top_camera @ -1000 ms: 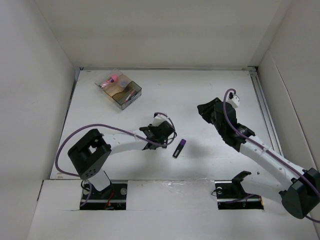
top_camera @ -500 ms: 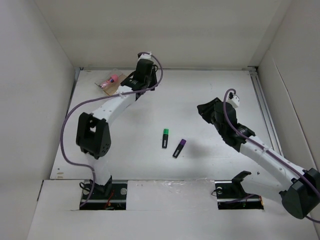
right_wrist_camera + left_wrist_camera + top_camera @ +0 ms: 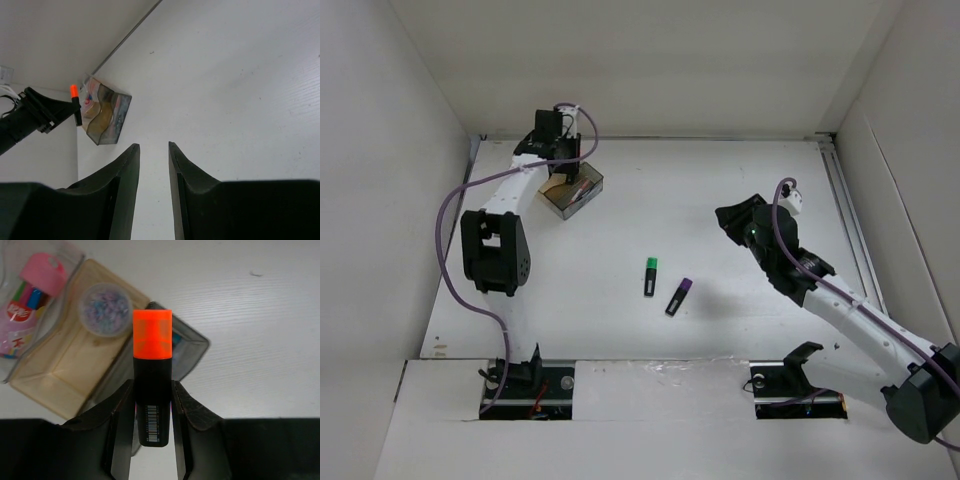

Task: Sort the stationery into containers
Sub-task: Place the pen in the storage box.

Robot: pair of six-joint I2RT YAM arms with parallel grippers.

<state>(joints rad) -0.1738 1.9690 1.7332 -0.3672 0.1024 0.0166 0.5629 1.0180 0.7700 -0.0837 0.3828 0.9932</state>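
Half a second back my left claw (image 3: pixel 558 135) hung over the right-hand far corner of the box (image 3: pixel 560 208); it has since swung left and now sits above the far edge of the box's middle. A second back that same arm was folded low near mid-table (image 3: pixel 720 180), covering the green highlighter (image 3: pixel 650 276), which now lies bare just beside the purple one (image 3: pixel 678 296), both well apart from the box. My right arm has barely shifted in that time. My left arm now reaches long. Its elbow stands up near the left wall, the forearm runs toward the back, and the wrist is turned down over the box. The left claw is clamped on the orange highlighter (image 3: pixel 152 365): both fingers (image 3: pixel 120 425) press its black barrel, and the orange end points away from me, hanging over the darker compartment next to the divider, above the box and not in it. The pink-topped bottle (image 3: pixel 30 295) lies in the clear far-left part, and a small round tub (image 3: pixel 106 310) sits in the tan compartment. My right arm slants up from the near right corner toward mid-table, its wrist raised and aimed at the far left. The right claw (image 3: pixel 154 150) stands a little apart with nothing between its fingers, and it looks across at the box and the orange tip.
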